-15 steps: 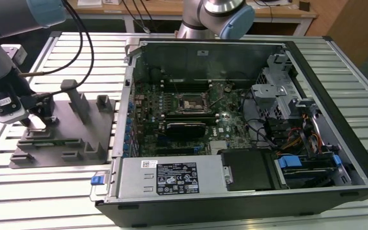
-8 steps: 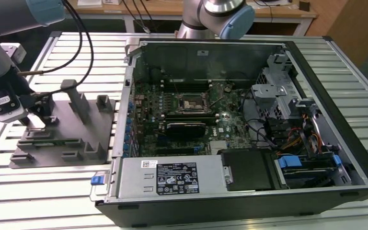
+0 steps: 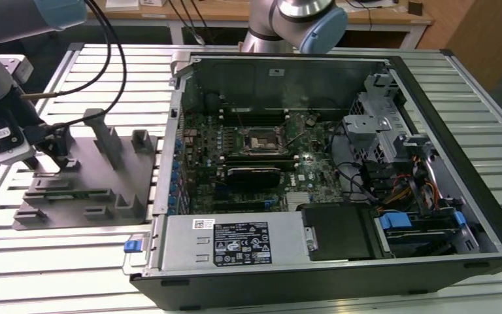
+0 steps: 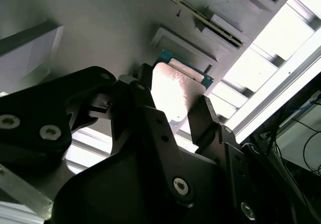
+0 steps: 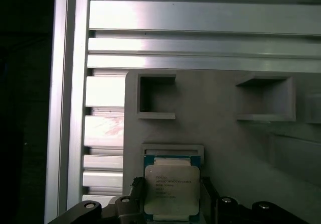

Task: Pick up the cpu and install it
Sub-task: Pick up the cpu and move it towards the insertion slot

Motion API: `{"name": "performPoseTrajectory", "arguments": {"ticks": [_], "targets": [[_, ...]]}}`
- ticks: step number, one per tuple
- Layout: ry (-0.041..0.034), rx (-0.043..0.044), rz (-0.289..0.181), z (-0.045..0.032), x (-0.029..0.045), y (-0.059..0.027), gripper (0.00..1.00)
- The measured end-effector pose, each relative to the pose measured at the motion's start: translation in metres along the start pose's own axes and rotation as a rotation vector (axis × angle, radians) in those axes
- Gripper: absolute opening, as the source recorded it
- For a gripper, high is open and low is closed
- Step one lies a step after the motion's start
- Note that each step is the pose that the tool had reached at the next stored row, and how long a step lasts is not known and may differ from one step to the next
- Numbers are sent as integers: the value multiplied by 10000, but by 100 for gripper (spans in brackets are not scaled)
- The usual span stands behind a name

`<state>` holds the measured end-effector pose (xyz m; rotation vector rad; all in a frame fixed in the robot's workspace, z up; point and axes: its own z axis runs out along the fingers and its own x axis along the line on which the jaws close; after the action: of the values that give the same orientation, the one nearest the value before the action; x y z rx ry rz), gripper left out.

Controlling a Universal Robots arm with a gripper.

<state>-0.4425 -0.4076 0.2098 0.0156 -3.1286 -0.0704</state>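
Observation:
The cpu point(image 5: 172, 189) is a small square chip with a pale silver top, lying at a shallow recess of the grey fixture point(image 5: 225, 128). My gripper point(image 5: 172, 196) straddles it, one dark finger against each of two opposite edges. In the second wrist view the cpu point(image 4: 173, 96) again sits between the fingers point(image 4: 203, 121), which look closed onto its sides. The exterior view puts the gripper point(image 3: 55, 157) low over the fixture point(image 3: 85, 193), at that view's left. The black-framed socket point(image 3: 258, 139) lies on the motherboard inside the open computer case.
The open computer case point(image 3: 460, 150) fills the middle and the exterior view's right, with a power supply point(image 3: 233, 242) at its near side. Upright posts point(image 3: 112, 140) rise from the fixture beside the gripper. A second arm's base point(image 3: 308, 19) stands behind the case. The table point(image 3: 50, 275) is slatted aluminium.

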Motion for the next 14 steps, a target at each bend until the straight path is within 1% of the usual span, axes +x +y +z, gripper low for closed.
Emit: {"name": "performPoseTrajectory", "arguments": {"ticks": [4, 14], "targets": [[0, 0, 0, -24, 0, 1, 53], [1, 0, 0, -53, 1, 2, 53]]}}
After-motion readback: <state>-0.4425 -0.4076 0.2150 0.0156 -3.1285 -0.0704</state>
